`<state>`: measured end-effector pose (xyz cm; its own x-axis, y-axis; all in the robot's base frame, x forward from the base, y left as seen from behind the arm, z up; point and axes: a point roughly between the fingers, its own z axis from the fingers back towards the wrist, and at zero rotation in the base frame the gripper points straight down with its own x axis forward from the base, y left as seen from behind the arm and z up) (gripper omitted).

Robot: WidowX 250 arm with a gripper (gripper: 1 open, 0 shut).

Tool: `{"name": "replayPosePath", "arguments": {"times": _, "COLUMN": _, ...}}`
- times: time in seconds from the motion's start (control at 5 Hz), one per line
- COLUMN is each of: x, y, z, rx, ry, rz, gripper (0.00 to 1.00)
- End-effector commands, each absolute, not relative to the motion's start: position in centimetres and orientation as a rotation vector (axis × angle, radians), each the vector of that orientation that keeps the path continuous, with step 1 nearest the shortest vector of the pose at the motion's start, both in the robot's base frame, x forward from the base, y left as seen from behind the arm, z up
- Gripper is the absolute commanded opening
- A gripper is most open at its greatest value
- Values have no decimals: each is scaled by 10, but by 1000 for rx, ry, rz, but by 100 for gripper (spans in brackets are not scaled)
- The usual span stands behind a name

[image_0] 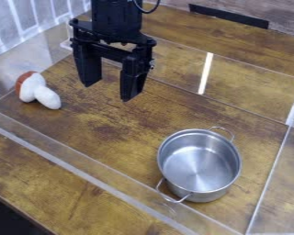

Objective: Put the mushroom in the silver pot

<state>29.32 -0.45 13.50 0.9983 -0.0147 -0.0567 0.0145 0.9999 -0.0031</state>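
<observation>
Table: wooden tabletop [76, 156] with dark brown planks, and a low clear wall [63, 151] stands up around the middle part of it.
Gripper: black gripper [107, 79] hangs over the far left part of the tabletop and points down. Its two long fingers [131, 81] are apart, with a gap between them. Nothing is between them.
Mushroom: mushroom [39, 91] lies on its side near the left edge of the tabletop. It has a white stem and a red-brown cap. It is to the left of the gripper and a little lower, not touching it.
Pot: silver pot [200, 163] sits upright near the front right corner of the tabletop, well apart from the mushroom. It is round and shiny, with small loop handles on its rim. Inside, only its bare shiny bottom shows.
</observation>
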Motion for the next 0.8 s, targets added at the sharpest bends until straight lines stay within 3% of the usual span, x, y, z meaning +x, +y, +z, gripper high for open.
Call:
{"name": "replayPosePath", "arguments": {"times": 0.0, "x": 287, "y": -6, "z": 118, "rx": -7, "ry": 99, "rz": -73, "gripper": 100}}
{"name": "replayPosePath", "arguments": {"times": 0.2, "x": 285, "y": 16, "z": 113, "rx": 2, "ry": 99, "rz": -59, "gripper": 100}}
{"name": "replayPosePath", "arguments": {"times": 0.6, "x": 288, "y": 58, "z": 133, "rx": 39, "ry": 86, "rz": 134, "gripper": 100}}
